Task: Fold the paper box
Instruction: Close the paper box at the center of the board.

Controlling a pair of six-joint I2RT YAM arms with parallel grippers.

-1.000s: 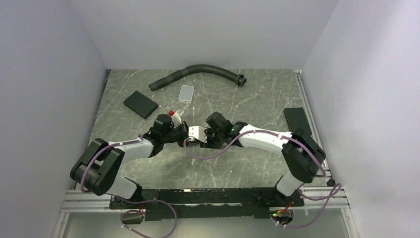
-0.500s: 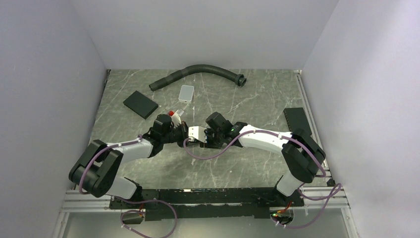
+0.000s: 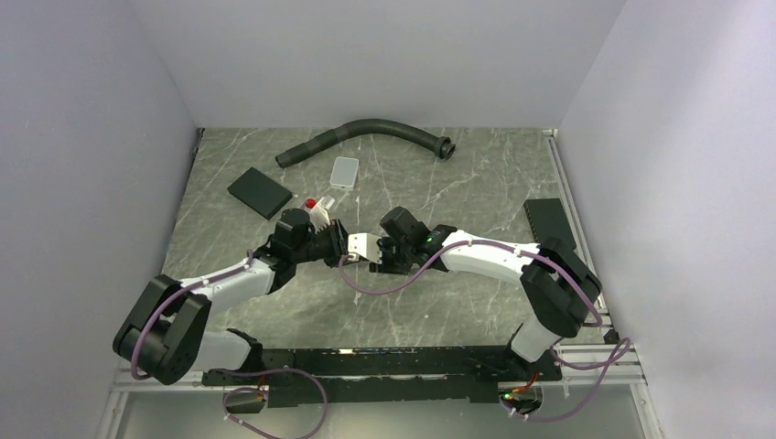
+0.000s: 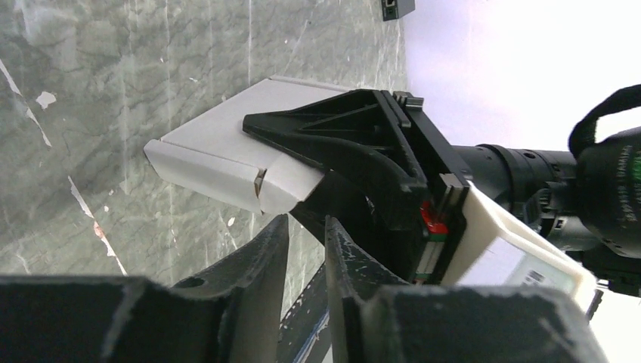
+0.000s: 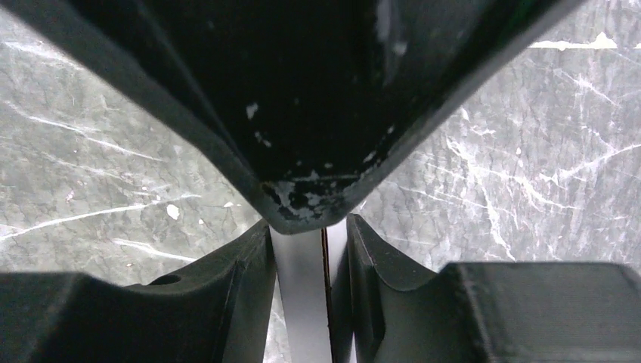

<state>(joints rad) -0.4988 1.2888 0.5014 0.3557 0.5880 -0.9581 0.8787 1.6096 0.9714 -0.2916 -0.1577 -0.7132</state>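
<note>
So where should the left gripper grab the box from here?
Probably the free end of the box, which juts out past the right gripper clamped on its other end. The left gripper, open just short of it, could come straight on from its own side and pinch the two broad faces, since the carton is slim.

Paper box (image 4: 219,151) and right claw (image 3: 375,248) block left claw (image 4: 306,221) ahead; tabletop (image 4: 113,68) beneath open.
</note>
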